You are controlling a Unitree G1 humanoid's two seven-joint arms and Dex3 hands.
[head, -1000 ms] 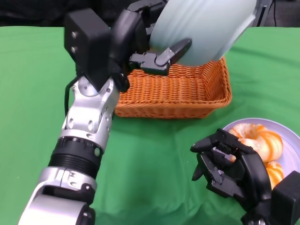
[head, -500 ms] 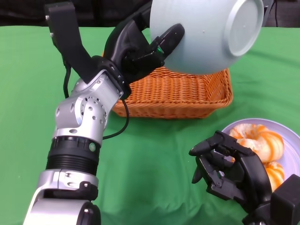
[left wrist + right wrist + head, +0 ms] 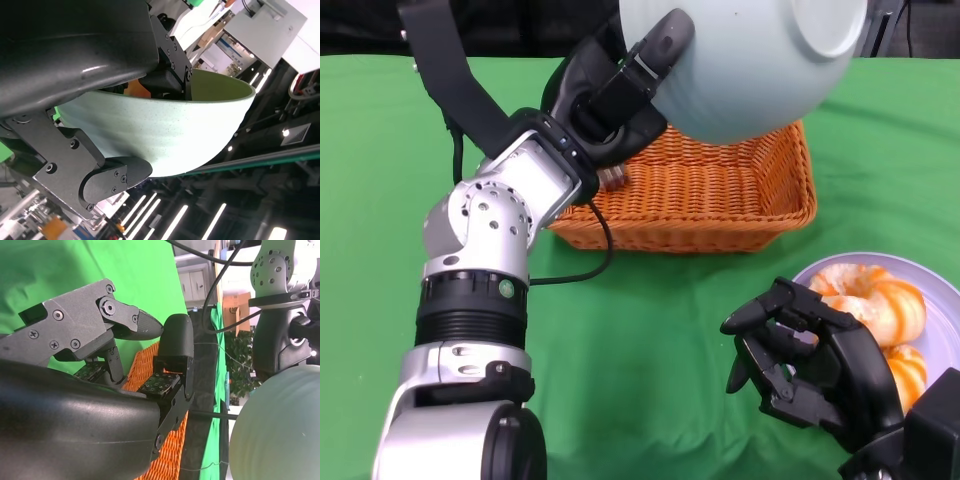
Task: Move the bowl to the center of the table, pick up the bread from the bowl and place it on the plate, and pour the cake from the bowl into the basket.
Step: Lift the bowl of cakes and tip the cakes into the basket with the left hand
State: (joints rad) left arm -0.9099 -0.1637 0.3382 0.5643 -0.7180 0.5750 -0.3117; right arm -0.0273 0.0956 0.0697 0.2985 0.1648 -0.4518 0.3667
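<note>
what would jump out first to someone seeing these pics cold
The big pale green bowl, gripped by the left hand and tipped almost upside down above the orange wicker basket at the far middle of the green table. Next, the orange-striped bread on the pale plate at the near right, with the right hand hovering beside it, holding nothing.

You have a green-clothed table point(image 3: 650, 330); an orange woven wicker basket point(image 3: 720, 205) sits toward its far edge, a pale lilac round plate point(image 3: 945, 300) near its right edge
</note>
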